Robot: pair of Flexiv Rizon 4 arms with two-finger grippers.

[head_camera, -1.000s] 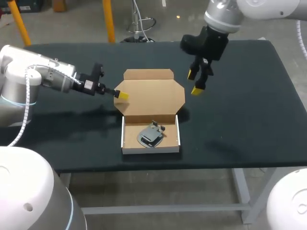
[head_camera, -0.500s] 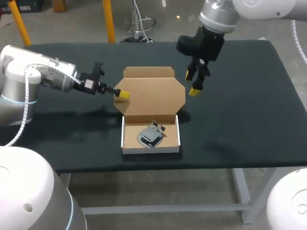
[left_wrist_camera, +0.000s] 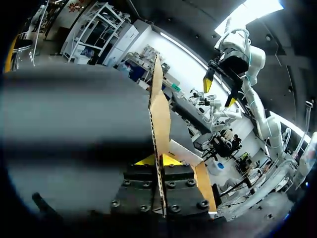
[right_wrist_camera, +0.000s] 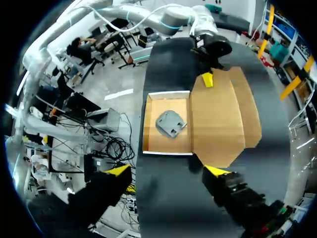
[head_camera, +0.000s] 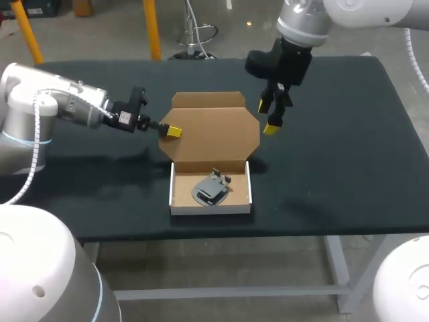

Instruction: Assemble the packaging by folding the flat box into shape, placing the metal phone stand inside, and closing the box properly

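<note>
left wrist view: the left gripper (left_wrist_camera: 158, 160) pinches the edge of the cardboard lid (left_wrist_camera: 159, 114); the right gripper (head_camera: 271, 115) hangs open above its other side. the metal phone stand (head_camera: 211, 188) lies in the box tray (head_camera: 175, 194). a one-sided pull may twist the lid.

Legible text, labels, numbers, signs: none.
Cardboard box (head_camera: 213, 131): plain brown faces, no marking that can be read in any view.
Metal phone stand (head_camera: 210, 188): plain grey, no marking that can be read.
Light patch (head_camera: 125, 119) on the left arm (head_camera: 67, 107) near its wrist: too small to read.
</note>
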